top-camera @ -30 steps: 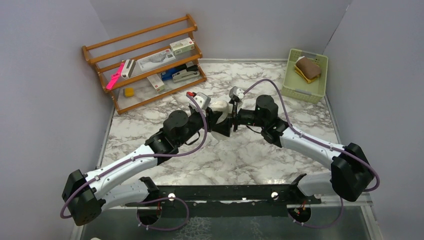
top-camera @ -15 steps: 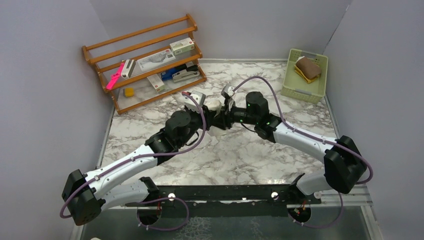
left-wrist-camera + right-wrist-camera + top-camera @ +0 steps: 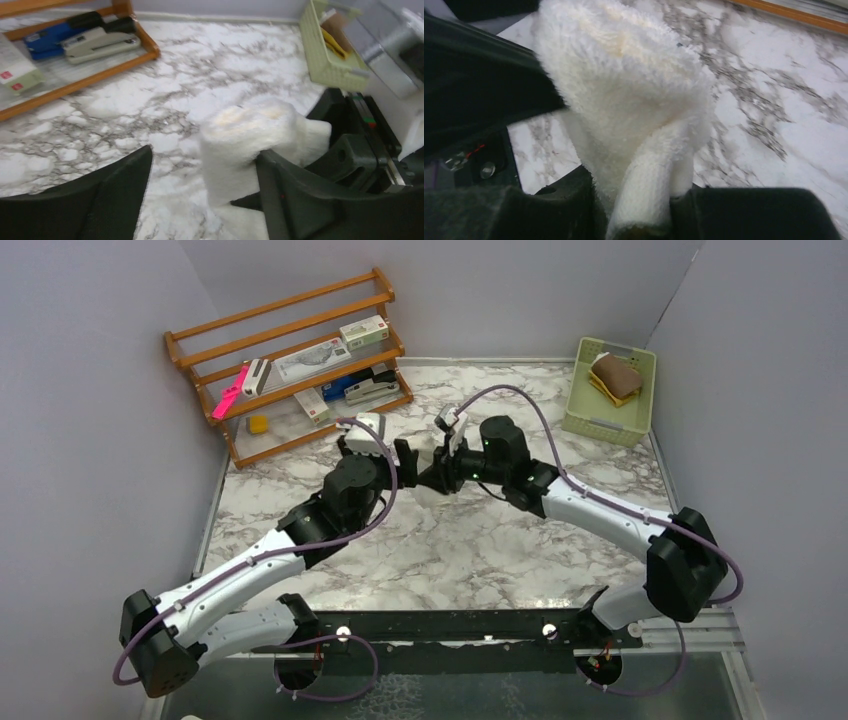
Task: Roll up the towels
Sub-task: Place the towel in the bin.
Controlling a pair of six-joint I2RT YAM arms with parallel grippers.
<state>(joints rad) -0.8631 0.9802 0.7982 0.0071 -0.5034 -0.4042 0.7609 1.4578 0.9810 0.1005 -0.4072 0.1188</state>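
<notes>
Cream towel, rolled, is pinched in my right pincer, left pincer spread wide beside it; mustard towel apparently already bundled in the basket.

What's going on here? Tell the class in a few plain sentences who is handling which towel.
Both arms meet over the middle of the marble table. The right gripper is pinched shut on the lower part of the rolled cream towel, holding the roll on end. The left gripper stands open beside it, not clamping. The mustard towel sits in the green basket at the far right corner, and neither arm is touching it.
</notes>
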